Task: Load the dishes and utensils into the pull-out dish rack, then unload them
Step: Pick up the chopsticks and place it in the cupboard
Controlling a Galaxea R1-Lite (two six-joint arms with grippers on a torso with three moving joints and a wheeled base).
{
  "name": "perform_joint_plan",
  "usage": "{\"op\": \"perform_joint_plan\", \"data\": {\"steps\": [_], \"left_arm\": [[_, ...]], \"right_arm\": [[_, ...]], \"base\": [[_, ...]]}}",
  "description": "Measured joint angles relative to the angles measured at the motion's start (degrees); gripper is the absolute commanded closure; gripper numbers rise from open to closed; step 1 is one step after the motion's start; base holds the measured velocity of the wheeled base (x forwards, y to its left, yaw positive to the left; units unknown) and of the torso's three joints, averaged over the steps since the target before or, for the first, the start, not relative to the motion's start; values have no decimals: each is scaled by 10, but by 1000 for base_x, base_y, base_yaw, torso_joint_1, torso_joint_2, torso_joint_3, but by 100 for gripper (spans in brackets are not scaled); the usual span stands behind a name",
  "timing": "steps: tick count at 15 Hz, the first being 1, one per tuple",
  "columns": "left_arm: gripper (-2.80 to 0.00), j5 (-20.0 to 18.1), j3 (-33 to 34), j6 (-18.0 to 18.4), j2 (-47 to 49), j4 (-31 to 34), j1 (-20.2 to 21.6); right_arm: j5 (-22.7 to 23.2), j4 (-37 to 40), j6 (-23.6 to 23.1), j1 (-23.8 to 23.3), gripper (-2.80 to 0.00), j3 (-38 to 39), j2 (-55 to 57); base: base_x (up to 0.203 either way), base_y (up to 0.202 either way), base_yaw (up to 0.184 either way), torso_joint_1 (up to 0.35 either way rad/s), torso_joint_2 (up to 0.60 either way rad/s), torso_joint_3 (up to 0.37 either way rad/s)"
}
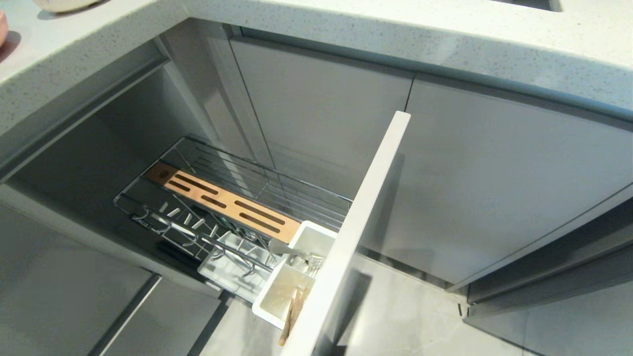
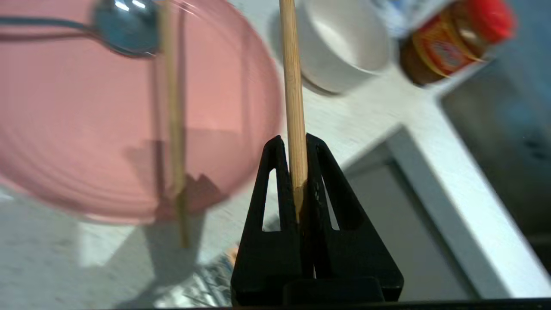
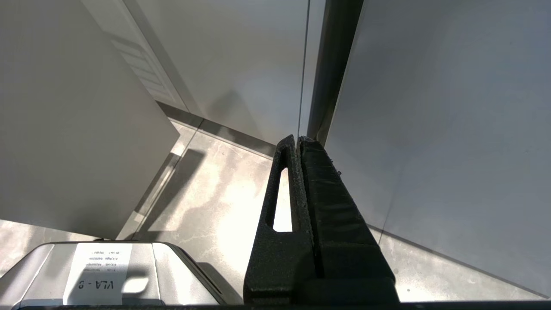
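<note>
While the left gripper [image 2: 297, 142] is pinching one chopstick [image 2: 293, 86] above the countertop [image 2: 370, 116], second chopstick [image 2: 174, 129] lying across pink plate [image 2: 86, 129], bowl [image 2: 344, 43] near the counter's edge, right gripper [image 3: 299, 142] pressed together, hanging by cabinet doors [image 3: 430, 107].

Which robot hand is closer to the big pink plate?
The left. The left gripper is just above the pink plate on the counter, shut on one chopstick. The right gripper hangs down near the floor by the cabinet doors, with no plate nearby.
</note>
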Motion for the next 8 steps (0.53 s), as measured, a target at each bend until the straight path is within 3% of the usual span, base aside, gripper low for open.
{"op": "perform_joint_plan", "data": {"steps": [3, 8], "left_arm": [[0, -51, 0, -28, -27, 2, -66], [0, -220, 7, -49, -59, 55, -159]], "right_arm": [[0, 0, 0, 0, 0, 0, 0], [0, 0, 0, 0, 0, 0, 0]], "base": [[0, 0, 0, 0, 0, 0], [0, 0, 0, 0, 0, 0]]}}
